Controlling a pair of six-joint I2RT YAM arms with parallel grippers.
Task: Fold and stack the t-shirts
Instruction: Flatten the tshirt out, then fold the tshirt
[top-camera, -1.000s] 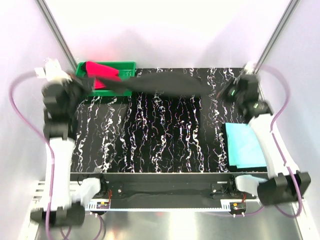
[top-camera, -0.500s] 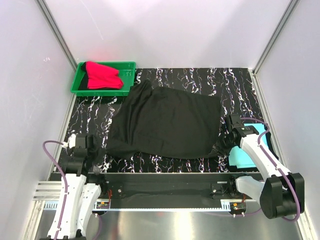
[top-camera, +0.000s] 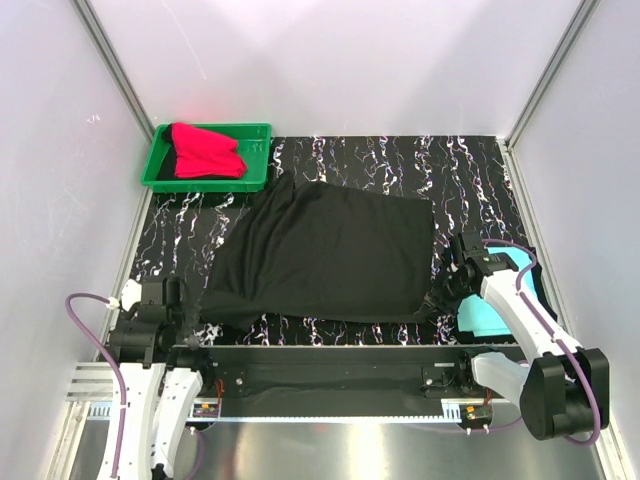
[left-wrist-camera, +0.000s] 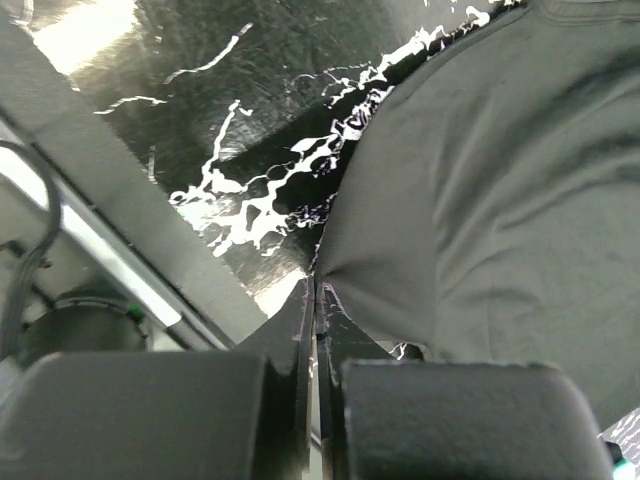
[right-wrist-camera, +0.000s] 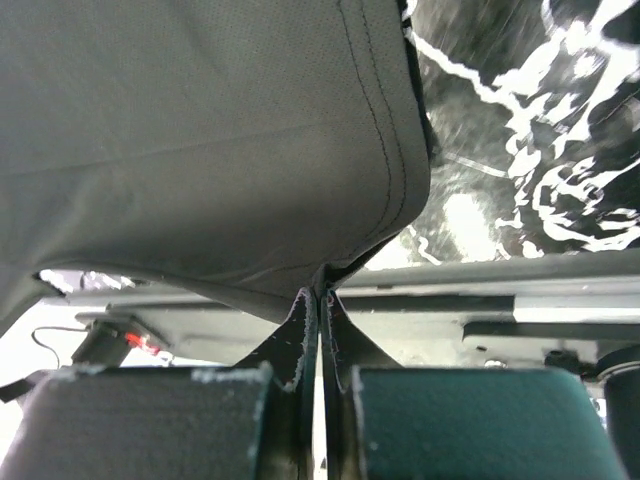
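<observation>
Table (top-camera: 470, 170): dark marbled surface. It carries all the cloth and the tray.

Black shirt (top-camera: 330, 250): spread out mid-table and mostly flat, with a few soft wrinkles. Its far-left part reaches towards the tray. Its near edge runs left to right just in front of my arm bases.

Tray (top-camera: 262, 150): green, at the far-left corner of the table, just beside the black shirt's far-left part.

Turquoise shirt (top-camera: 478, 318): folded flat at the near-right of the table, partly under my right arm.

Red shirt (top-camera: 205, 150): bunched inside the tray, not yet folded.

Left hand (top-camera: 200, 305): closed and pinching the near-left corner of the black shirt. My wrist view shows the cloth caught between the fingertips (left-wrist-camera: 300, 320).

Right hand (top-camera: 438, 298): closed and pinching the near-right corner of the black shirt at the stitched hem, which is lifted slightly off the table.

Key relation: the black shirt lies away from both hands, towards the far edge. Its long axis runs left to right between them, with one held corner at each end. Neither hand is nearer, as each grips its own corner.

Step, as I judge it: laying out the black shirt before the first fold.

Next move, as I judge it: both hands must travel together, or the near edge will skew.

Risk: the thin pinch at the left corner could slip.
</observation>
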